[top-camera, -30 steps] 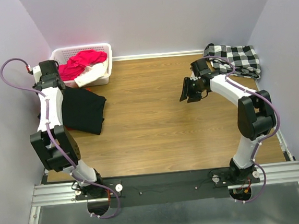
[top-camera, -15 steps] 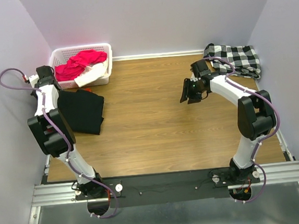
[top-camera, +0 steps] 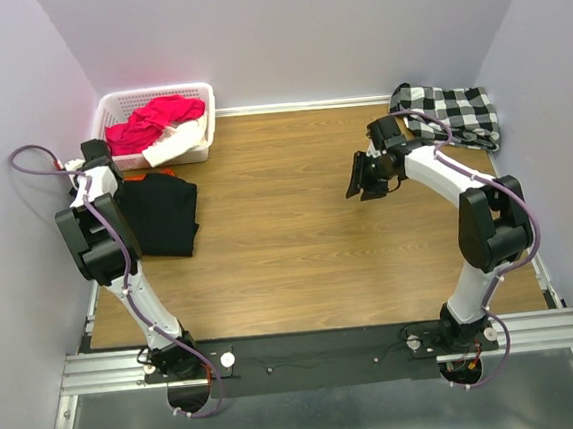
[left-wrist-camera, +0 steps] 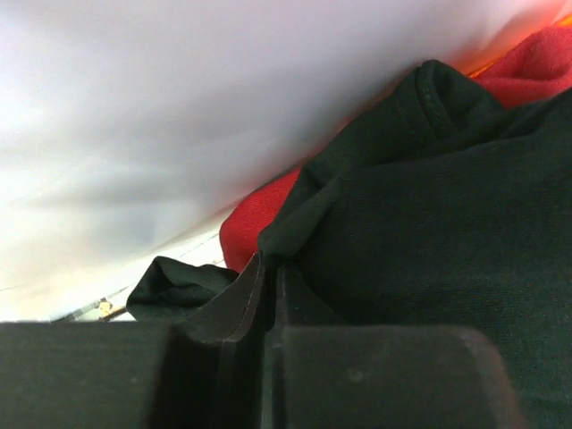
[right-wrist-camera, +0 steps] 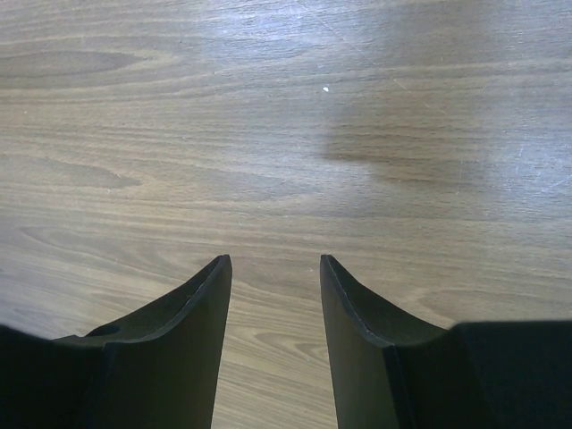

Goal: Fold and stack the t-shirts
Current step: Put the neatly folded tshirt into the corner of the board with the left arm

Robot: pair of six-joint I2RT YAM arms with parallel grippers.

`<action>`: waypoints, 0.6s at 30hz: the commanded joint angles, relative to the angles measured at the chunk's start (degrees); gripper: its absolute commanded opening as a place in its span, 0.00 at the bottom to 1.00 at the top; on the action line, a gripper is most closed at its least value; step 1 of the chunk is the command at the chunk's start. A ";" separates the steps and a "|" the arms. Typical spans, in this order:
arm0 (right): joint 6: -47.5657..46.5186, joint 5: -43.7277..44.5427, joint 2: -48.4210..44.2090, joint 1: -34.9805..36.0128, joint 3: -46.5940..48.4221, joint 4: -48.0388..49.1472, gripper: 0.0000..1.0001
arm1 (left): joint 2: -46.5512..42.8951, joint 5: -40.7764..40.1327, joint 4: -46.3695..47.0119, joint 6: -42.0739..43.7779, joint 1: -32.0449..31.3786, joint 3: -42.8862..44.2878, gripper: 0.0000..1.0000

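A black t-shirt (top-camera: 164, 217) lies folded at the table's left side. A sliver of the dark-red t-shirt (top-camera: 135, 177) shows under its far edge. My left gripper (top-camera: 96, 163) sits at the shirt's far-left corner, close to the left wall. In the left wrist view its jaws (left-wrist-camera: 268, 259) stand almost together, pinching a fold of the black t-shirt (left-wrist-camera: 429, 223), with the red t-shirt (left-wrist-camera: 255, 219) just beyond. My right gripper (top-camera: 361, 180) hovers open over bare wood right of centre, with nothing between its fingers (right-wrist-camera: 275, 261).
A white basket (top-camera: 203, 116) at the back left holds red and white clothes. A black-and-white checkered cloth (top-camera: 450, 110) lies in the back right corner. Walls close in on the left, the back and the right.
My left arm has come down close to the left wall, and the black t-shirt has shifted left and squared up. The right arm has not moved.
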 commanded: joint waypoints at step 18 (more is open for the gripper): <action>0.73 -0.95 -2.70 -0.25 -1.55 -0.52 0.53 | -15.70 3.81 0.11 0.50 -7.84 -2.05 0.66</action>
